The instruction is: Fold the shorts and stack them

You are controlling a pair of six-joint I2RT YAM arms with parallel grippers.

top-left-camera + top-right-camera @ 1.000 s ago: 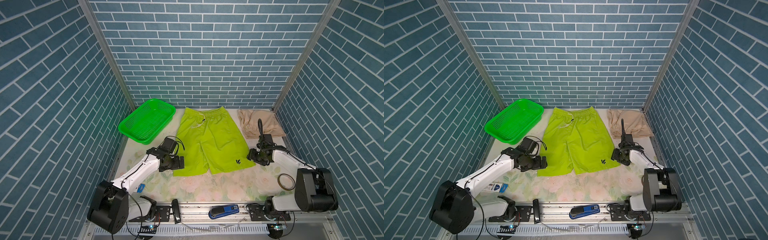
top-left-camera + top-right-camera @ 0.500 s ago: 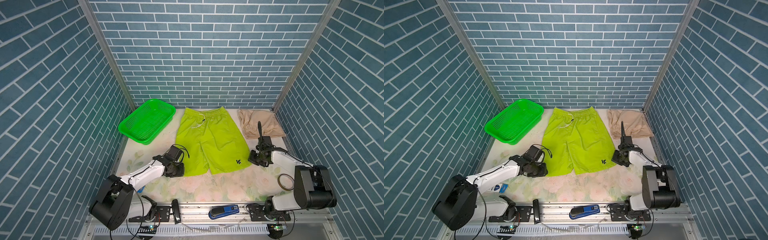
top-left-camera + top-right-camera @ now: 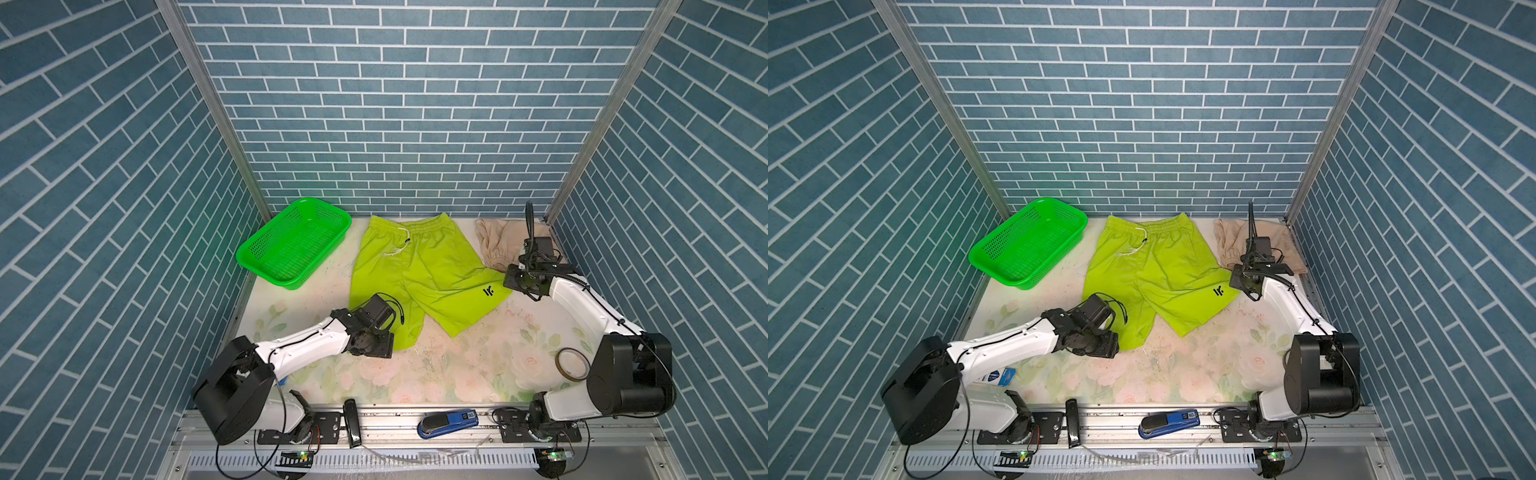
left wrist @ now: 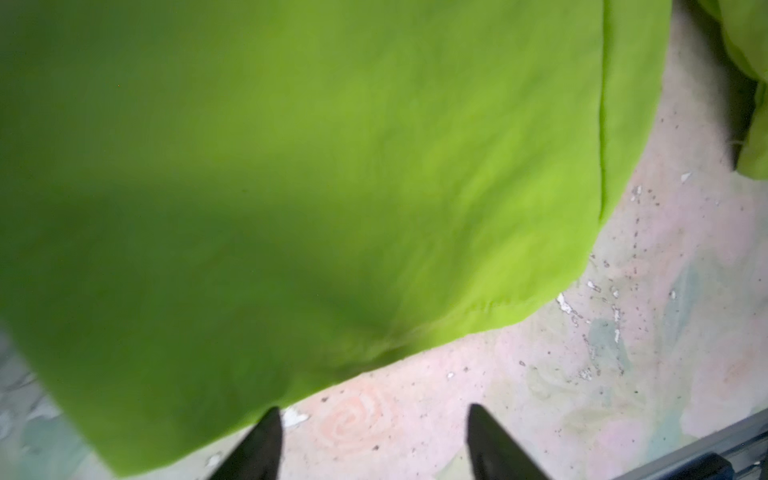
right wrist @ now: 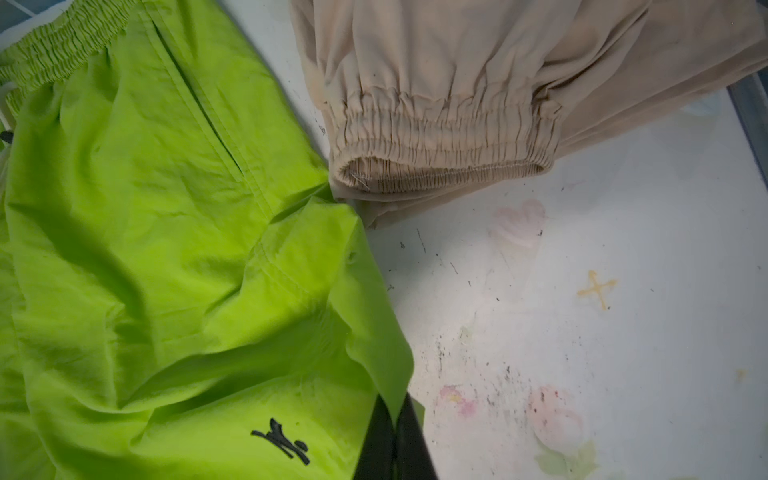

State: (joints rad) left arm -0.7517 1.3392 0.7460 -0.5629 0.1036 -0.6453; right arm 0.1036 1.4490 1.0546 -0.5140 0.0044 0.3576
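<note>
Left gripper (image 4: 374,446) hangs low, jaws apart; right gripper (image 5: 392,440) seemingly pinches lime shorts (image 5: 166,257) hem.

Green basket (image 3: 293,245) back left; tape roll (image 3: 560,368) front right; blue stapler (image 3: 448,422) on the rail (image 3: 395,415).

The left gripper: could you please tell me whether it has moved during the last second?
Yes. In a top view the left gripper has moved away from the green basket, toward the front rail.
</note>
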